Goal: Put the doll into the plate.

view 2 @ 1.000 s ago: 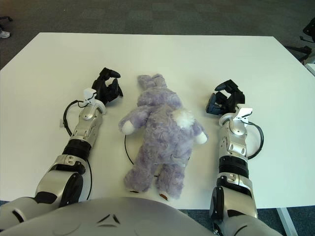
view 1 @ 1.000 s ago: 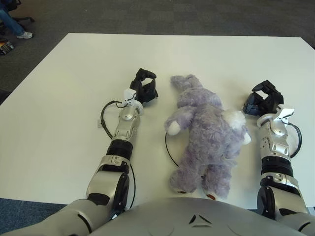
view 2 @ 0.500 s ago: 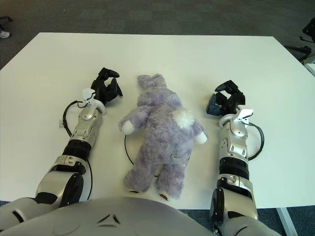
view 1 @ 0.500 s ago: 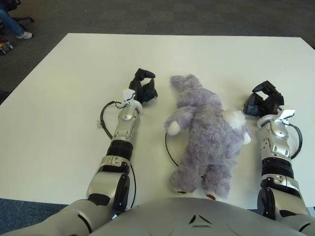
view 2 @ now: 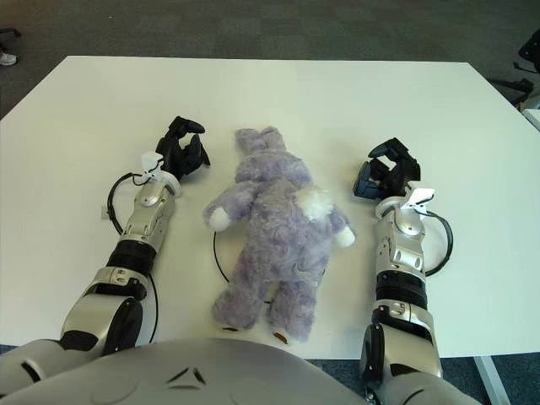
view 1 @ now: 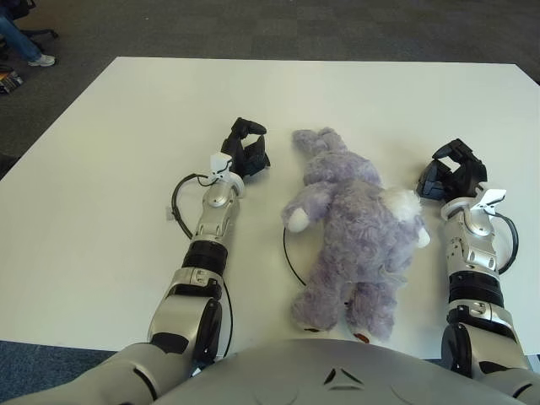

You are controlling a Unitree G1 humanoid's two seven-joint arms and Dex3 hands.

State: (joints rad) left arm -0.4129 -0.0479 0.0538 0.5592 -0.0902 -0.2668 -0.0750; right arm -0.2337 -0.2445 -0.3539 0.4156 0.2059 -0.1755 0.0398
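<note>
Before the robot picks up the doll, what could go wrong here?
No plate shows on the table, so the doll has no visible target. A black cable curves beside the doll and may snag when lifted. The left hand and right hand flank it and hold nothing; a one-sided grab could let the floppy body sag.

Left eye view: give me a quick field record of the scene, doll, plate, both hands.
doll: purple plush rabbit doll, lying face down on the white table, white tail up, ears pointing away from the robot
plate: none in view
cable: thin black loop at the doll's left side
left hand: left of the doll's head, apart from it, fingers curled, holding nothing
right hand: right of the doll, apart from it, fingers curled, holding nothing
task state: doll not grasped
</note>
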